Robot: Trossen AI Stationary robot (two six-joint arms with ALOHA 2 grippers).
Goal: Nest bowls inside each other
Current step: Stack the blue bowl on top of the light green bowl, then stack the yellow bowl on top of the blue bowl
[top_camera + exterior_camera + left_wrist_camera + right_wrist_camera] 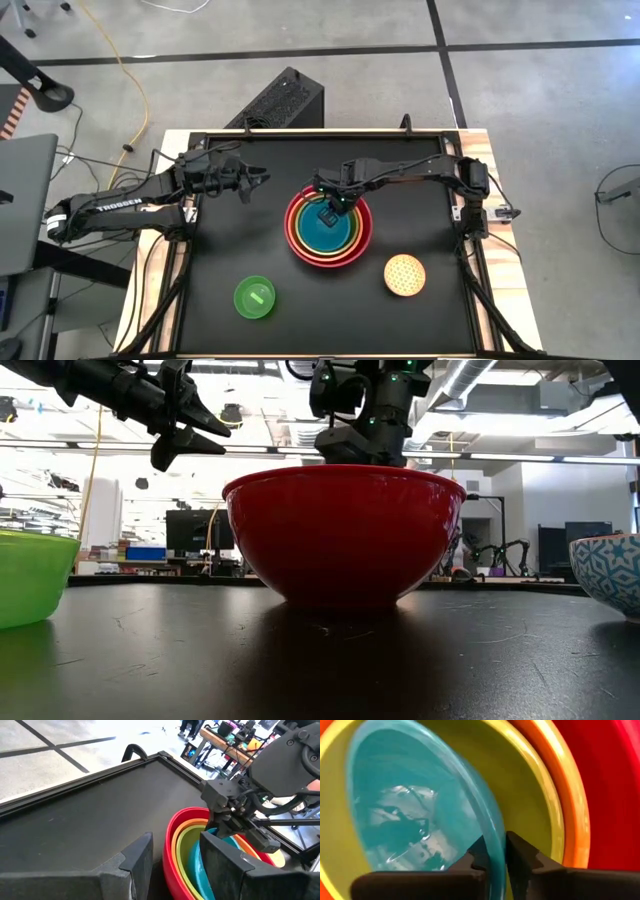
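Observation:
A red bowl [300, 215] [345, 530] stands mid-table with an orange bowl [176, 837], an olive-green bowl [530, 795] and a blue bowl [328, 235] nested inside it. My right gripper [331, 208] [496, 854] reaches down into the stack and is part open around the blue bowl's rim. A bright green bowl [254, 297] sits upright near the front left. A speckled yellow bowl [404, 275] sits upright at the front right. My left gripper [262, 178] [172, 865] hovers open above the table, left of the stack. My right gripper has the blue bowl's rim [496, 837] between its two fingers, one finger [477, 852] inside the bowl and one [520, 852] outside, between the blue and olive-green walls. The fingers come from above, slanting steeply down. The blue bowl rests in the olive-green bowl.
The black table top [230, 240] has a raised frame [320, 133] around it. In the low view a bowl with a blue-and-white patterned wall [608, 570] stands at the right. Bare table lies between the stack and the bright green bowl.

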